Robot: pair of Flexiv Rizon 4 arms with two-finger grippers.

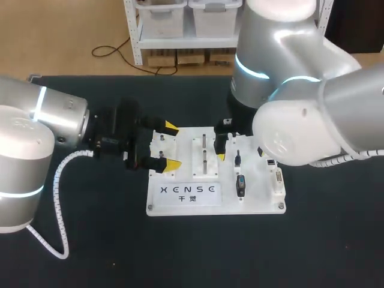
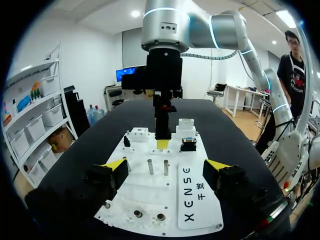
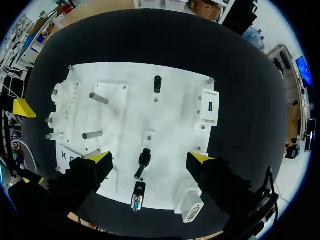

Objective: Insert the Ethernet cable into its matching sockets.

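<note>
**Both grippers empty, and I can't spot a loose Ethernet cable in any view**

One white board (image 1: 258,201) sits mid-frame on the black table (image 1: 90,252). The left gripper (image 1: 170,146) is at its left edge, fingers spread wide with nothing in them, I'd guess to brace it. The right gripper (image 3: 150,159) hangs over the board's upper middle, also wide open and empty, probably lining up on the black connector (image 3: 144,161) between its fingers. Count: at least three metal pins (image 1: 204,141), two grippers. Can't tell which socket is Ethernet.
</note>
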